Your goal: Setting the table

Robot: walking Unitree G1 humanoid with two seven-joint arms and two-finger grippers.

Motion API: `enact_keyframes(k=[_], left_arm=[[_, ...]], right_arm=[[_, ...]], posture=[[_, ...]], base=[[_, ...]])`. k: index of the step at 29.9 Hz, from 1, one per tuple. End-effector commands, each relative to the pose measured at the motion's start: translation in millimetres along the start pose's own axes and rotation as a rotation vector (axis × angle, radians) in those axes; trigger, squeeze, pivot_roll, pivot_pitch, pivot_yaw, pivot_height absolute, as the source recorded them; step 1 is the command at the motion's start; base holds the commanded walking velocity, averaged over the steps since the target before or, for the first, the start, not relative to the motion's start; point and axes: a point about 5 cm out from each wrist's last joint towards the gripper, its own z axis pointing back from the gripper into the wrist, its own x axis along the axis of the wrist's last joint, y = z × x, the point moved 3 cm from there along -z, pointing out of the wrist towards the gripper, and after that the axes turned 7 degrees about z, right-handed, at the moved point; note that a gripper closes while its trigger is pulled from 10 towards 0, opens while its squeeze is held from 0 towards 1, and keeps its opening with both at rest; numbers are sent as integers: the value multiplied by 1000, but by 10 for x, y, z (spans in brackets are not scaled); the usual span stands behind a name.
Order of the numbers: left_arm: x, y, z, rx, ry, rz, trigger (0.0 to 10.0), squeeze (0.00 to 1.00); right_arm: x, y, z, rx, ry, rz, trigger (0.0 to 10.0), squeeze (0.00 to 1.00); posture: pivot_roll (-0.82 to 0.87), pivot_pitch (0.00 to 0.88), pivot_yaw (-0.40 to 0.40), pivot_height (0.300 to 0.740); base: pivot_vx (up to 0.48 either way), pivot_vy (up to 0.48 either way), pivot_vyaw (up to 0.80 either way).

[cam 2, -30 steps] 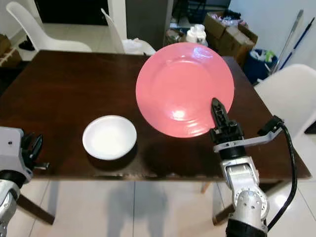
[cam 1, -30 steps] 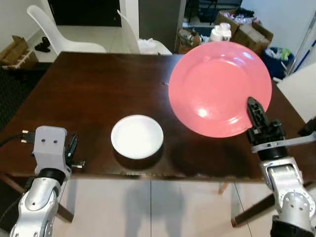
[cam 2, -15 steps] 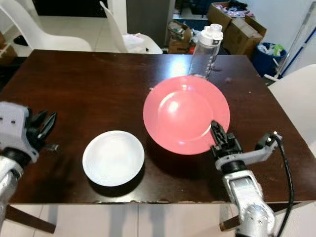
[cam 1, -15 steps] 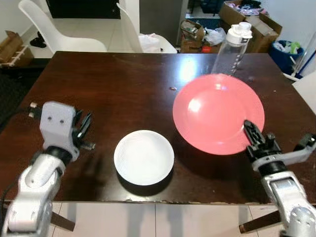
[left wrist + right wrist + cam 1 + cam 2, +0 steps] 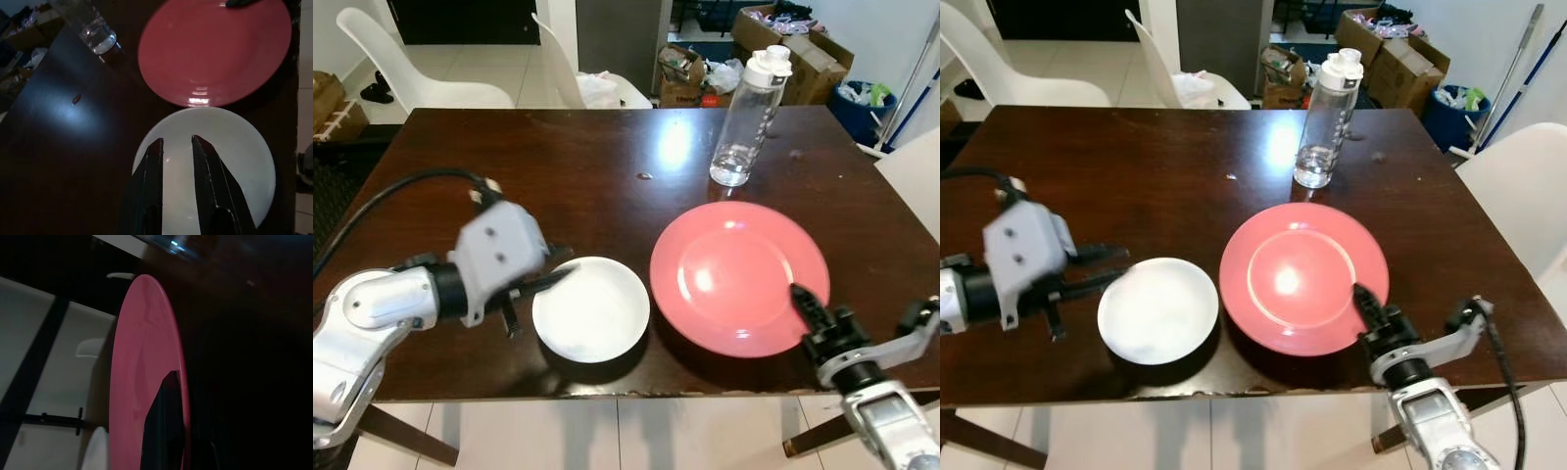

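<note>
We read no brand, label or writing anywhere; the clear water bottle (image 5: 750,116) with its white cap carries no legible print.

Right gripper (image 5: 808,311) is closed on the near right rim of the pink plate (image 5: 740,275). We see one black finger lying on top of the rim in the eye views, and in the right wrist view a finger (image 5: 165,423) pressed against the plate's face with the rim running past it. The plate is held above the dark wooden table (image 5: 460,157), near the front edge, on the robot's right.

Left gripper (image 5: 1103,269) reaches in from the left, fingers pointing toward the white bowl (image 5: 591,308). In the left wrist view both fingers (image 5: 153,188) sit over the bowl, parallel with a narrow gap between them, nothing held in that gap. We cannot tell whether the tips touch the bowl's rim or hover just above it.

The white bowl stands at the front centre of the table, just beside the pink plate's left edge; touching or a sliver apart, we cannot tell. The water bottle stands upright behind the plate, apart from it, a little water in the bottom.

White chairs (image 5: 421,69) sit beyond the far edge, cardboard boxes (image 5: 793,39) further back on the floor.
</note>
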Motion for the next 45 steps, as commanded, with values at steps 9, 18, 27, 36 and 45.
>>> enact_keyframes(k=[9,18,27,36,45], left_arm=[[29,22,-19,-35,8,-12,10000,0],[45,33,-28,-20,-2,-11,10000,0],[22,1,-37,-12,-6,4,10000,0],[21,-26,-54,-15,-15,9,10000,0],[11,-62,-69,-22,-22,18,10000,0]], right_arm=[[12,-87,6,-33,-14,-1,10000,0],[-105,-41,-109,-14,25,12,10000,0],[-41,-15,-101,-4,-6,27,10000,1000],[-21,43,49,-11,-27,-1,10000,0],[-236,91,430,-67,14,-66,10000,0]], posture=[[-21,81,82,740],[-2,85,77,740],[-8,82,78,740],[-21,84,65,740],[-38,91,53,740]], base=[[0,0,0],[0,0,0],[0,0,0],[0,0,0],[0,0,0]])
